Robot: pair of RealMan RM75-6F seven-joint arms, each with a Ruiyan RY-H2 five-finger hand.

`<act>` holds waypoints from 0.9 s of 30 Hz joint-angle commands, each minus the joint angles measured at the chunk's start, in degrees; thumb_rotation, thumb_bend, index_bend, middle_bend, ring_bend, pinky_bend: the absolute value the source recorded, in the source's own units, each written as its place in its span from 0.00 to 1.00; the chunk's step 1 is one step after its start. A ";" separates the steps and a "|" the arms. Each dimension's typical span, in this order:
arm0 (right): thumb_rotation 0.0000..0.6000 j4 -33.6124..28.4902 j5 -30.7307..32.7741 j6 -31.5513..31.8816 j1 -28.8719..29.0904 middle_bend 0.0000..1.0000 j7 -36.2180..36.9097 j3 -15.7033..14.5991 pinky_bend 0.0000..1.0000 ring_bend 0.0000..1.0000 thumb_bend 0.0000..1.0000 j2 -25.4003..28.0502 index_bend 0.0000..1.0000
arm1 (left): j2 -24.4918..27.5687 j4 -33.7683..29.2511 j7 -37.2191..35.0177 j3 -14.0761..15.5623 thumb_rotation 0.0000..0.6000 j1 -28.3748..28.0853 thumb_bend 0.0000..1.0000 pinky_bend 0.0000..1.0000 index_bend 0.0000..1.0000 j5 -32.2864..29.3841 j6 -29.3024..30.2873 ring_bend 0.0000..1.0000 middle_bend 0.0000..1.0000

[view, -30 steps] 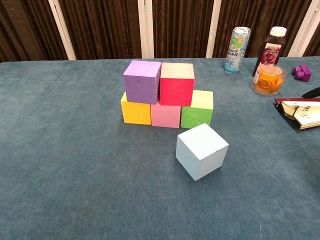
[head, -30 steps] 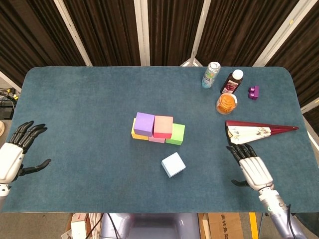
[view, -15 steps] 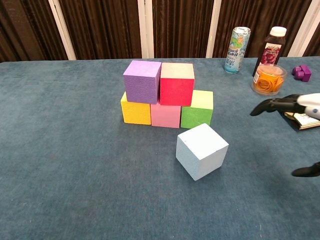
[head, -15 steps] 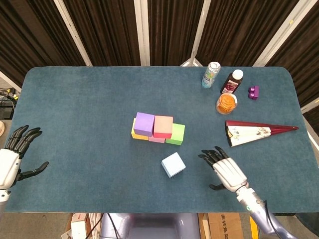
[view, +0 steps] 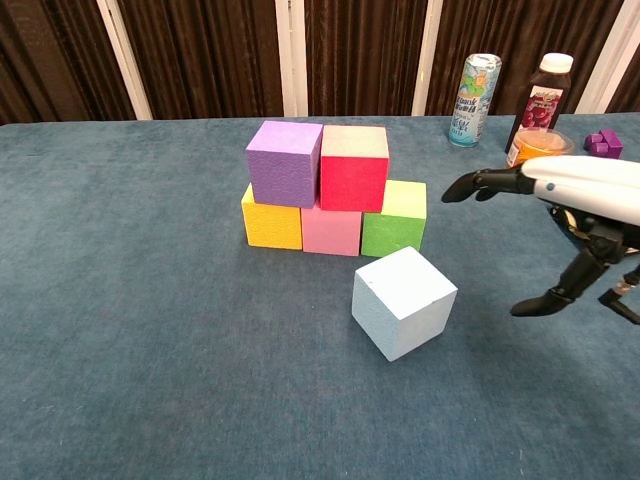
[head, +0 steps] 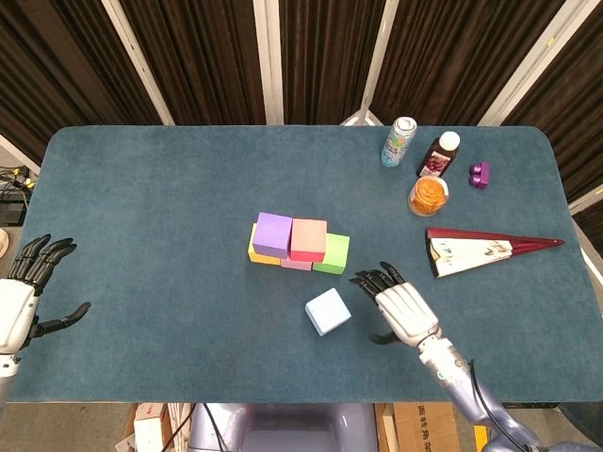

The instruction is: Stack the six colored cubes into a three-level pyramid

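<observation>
From the head view, five cubes are already stacked mid-table: the yellow cube (head: 254, 252), pink cube (head: 296, 264) and green cube (head: 333, 253) in the bottom row, with the purple cube (head: 272, 233) and red cube (head: 308, 237) sitting on top of them. The light blue cube (head: 328, 311) is loose on the table (head: 160, 207), a bit in front of the green one and turned at an angle. The right hand (head: 400, 307) is just to the right of that blue cube, fingers spread and holding nothing, not touching it. The left hand (head: 21, 297) is way over at the table's left edge, also spread wide and empty. At the far right there's a can (head: 399, 141), a bottle (head: 438, 154), an orange container (head: 429, 195), a small purple thing (head: 480, 173) and a folded fan (head: 485, 250). Chest view: same two-level stack, blue cube in front, right hand open beside it with the thumb hanging low. The left hand isn't in this one.
</observation>
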 commanded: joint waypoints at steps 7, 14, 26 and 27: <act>1.00 -0.30 5.15 -2.48 3.89 0.18 -4.85 1.20 0.00 0.15 0.09 -2.63 0.18 | -0.14 -0.09 0.11 -0.52 1.00 0.19 0.27 0.00 0.14 -0.44 -0.11 0.00 0.11; 1.00 0.26 7.71 -2.44 5.64 0.22 -7.19 1.23 0.00 0.21 0.09 -4.55 0.19 | -0.34 -0.11 0.10 -0.94 1.00 0.22 0.27 0.00 0.14 -0.93 -0.49 0.00 0.12; 1.00 1.04 11.11 -2.07 7.78 0.23 -9.87 0.73 0.00 0.24 0.09 -6.82 0.22 | -0.36 -0.23 0.14 -1.44 1.00 0.37 0.27 0.00 0.14 -1.52 -0.92 0.00 0.11; 1.00 1.19 11.26 -2.05 7.95 0.23 -9.95 0.68 0.00 0.24 0.09 -7.00 0.22 | -0.37 -0.24 0.20 -1.46 1.00 0.36 0.27 0.00 0.14 -1.56 -1.02 0.00 0.11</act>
